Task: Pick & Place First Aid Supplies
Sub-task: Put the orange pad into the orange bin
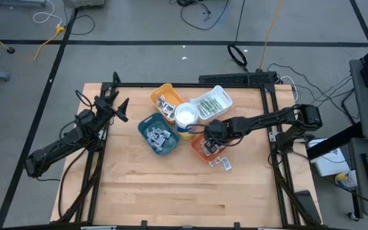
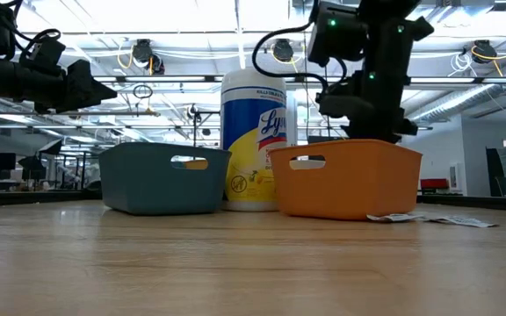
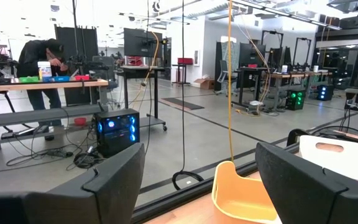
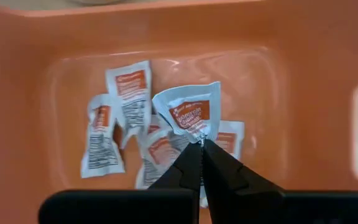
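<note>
Right claw [image 4: 201, 144] pinching packet [image 4: 191, 113], orange tray [image 4: 303, 74]

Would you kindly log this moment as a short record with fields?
right gripper: shut on a white packet with red marks, above the orange tray
orange tray contents: several more red-marked packets
left gripper: open, raised at the table's left edge
on table: two loose packets beside the orange tray
other trays: teal tray, yellow tray, white tray
</note>
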Controlling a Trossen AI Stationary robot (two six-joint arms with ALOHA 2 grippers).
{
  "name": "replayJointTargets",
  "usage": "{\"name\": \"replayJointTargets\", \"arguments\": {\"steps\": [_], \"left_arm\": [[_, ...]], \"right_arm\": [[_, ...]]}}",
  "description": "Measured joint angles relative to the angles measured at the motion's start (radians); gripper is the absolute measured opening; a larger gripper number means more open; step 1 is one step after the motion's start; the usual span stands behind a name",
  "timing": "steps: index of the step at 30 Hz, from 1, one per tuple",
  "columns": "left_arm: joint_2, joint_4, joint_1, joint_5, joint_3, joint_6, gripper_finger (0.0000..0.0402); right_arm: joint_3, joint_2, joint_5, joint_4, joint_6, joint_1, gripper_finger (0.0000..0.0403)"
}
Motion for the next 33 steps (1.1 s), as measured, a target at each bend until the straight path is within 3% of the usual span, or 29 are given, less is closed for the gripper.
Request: {"name": "replayJointTargets", "arguments": {"steps": [8,19,30,33], "left_arm": [[0.0,0.0,0.0,0.0,0.0,0.0,0.0308],[0.0,0.0,0.0,0.0,0.0,0.0,0.0308],[0.0,0.0,0.0,0.0,0.0,0.0,0.0308],[0.0,0.0,0.0,0.0,0.0,0.0,0.0308]], "right_arm": [[0.0,0.0,-0.034,0.048,-0.087,-0.008,0.0023],[0.032,0.0,-0.047,0.025,-0.061,-0.006,0.0165],[0.206,0.0,-0.053,-0.275,0.17,0.033,0.0162],[0.248,0.0,-0.104,-0.358,0.25,0.039,0.0163]]}}
